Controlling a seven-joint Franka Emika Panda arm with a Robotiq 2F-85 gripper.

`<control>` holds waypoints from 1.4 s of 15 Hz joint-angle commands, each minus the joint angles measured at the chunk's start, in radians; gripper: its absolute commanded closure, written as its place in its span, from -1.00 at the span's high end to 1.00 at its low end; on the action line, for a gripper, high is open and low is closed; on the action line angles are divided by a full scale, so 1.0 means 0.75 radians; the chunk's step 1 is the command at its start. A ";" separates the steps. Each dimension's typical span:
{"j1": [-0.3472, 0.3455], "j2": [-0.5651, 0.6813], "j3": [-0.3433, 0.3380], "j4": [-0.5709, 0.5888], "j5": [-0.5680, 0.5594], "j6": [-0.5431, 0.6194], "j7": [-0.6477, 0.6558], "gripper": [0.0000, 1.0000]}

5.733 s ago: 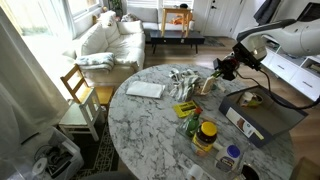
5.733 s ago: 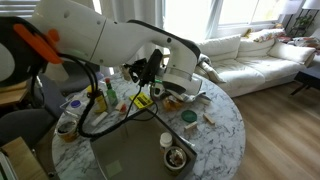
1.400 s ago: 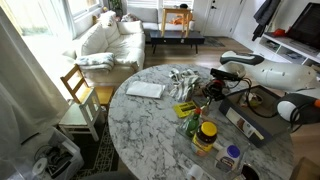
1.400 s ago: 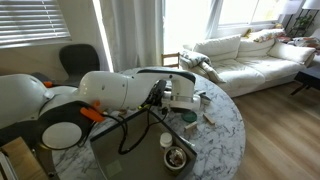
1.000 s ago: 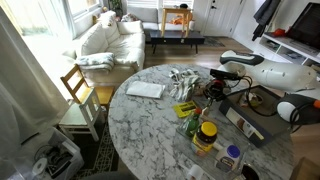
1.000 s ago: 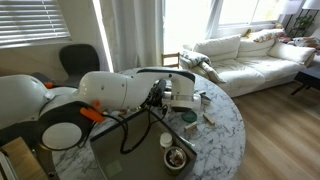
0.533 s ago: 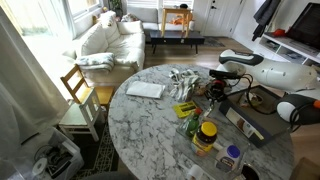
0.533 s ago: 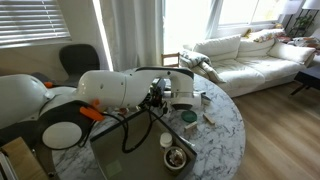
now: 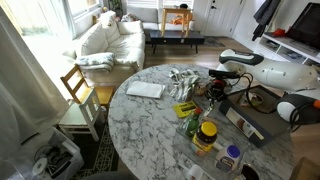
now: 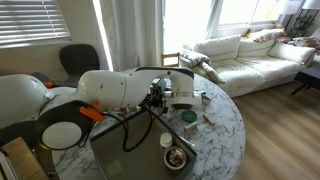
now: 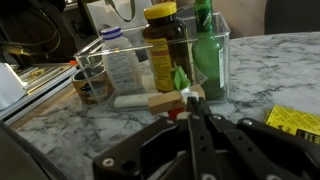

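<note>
Marble table (image 11: 265, 75) is shown in the wrist view. At the left a small jar (image 11: 90, 85) stands, and beside it a pale stick (image 11: 145, 101) lies inside a clear box (image 11: 228, 60). The stick's right end appears beside the clenched gripper (image 11: 190, 108). A yellow packet (image 11: 295, 122) lies rightmost. A lowering toward the tabletop with the gripper shut is judged.
</note>
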 commanded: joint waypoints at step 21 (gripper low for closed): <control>-0.041 0.032 0.221 0.065 -0.252 0.304 0.114 1.00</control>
